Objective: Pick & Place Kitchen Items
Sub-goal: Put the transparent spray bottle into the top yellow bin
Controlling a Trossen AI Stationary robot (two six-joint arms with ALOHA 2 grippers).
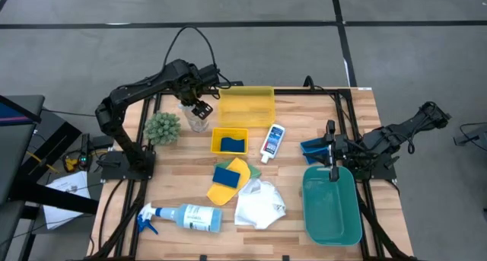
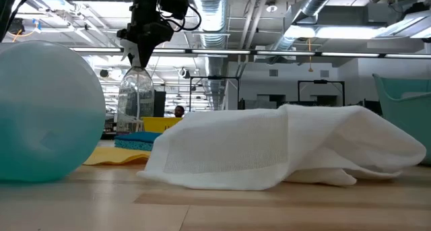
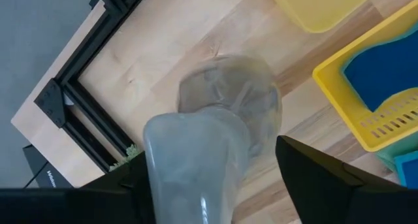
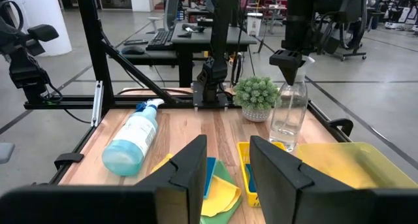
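While left fingers (image 1: 199,107) straddle its top, parted, clear spray bottle (image 1: 196,120) stands upright, neck up.

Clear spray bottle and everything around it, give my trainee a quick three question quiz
1. True or false: the left tool is at the top of the clear bottle.
2. The blue sponge nearest that bottle lies in: A) small yellow tray B) teal bin C) white cloth
3. Fill in: the blue-white spray bottle lies on its ____.

Key: 1 true; 2 A; 3 side.
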